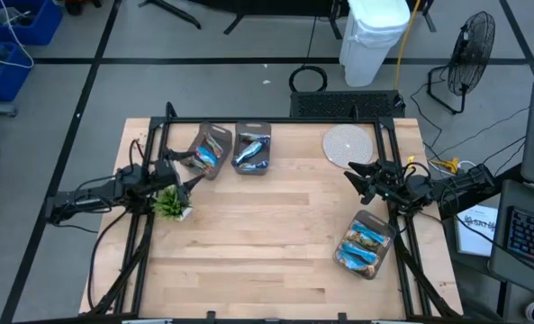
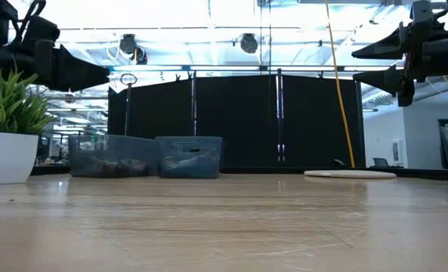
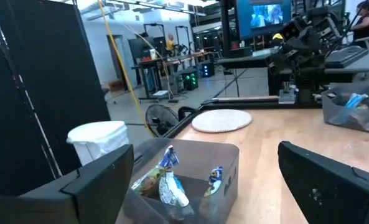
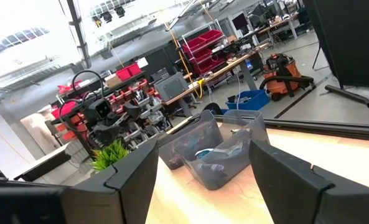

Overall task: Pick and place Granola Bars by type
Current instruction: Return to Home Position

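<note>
The granola bars lie in three grey bins. One bin and a second stand side by side at the table's far left, and a third sits at the near right. Blue-and-white bars stand up in the bin nearest my left gripper. My left gripper hovers level and open just short of that bin, above the plant. At the right, my right gripper hangs level above the table, open with nothing between its fingers, and points toward the left.
A small green plant in a white pot stands under my left arm. A round white disc lies at the far right. Bare wooden tabletop spans the middle and near side. Black frame rails run along both side edges.
</note>
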You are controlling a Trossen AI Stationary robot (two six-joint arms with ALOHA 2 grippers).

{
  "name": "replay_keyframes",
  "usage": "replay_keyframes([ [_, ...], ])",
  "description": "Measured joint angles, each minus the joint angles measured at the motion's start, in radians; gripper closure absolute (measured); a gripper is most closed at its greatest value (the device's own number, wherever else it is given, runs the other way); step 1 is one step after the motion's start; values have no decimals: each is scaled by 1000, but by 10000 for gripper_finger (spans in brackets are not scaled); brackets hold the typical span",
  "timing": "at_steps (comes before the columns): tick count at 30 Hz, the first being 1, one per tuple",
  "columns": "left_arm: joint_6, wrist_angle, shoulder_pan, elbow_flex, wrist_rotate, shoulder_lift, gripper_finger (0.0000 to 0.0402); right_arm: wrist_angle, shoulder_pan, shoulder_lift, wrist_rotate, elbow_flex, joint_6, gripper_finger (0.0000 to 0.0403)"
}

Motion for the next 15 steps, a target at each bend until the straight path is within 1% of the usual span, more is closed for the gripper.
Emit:
replay_keyframes([
  [15,-5,29,6,-3,-2,2,4,0,0,0,0,0,0,160],
])
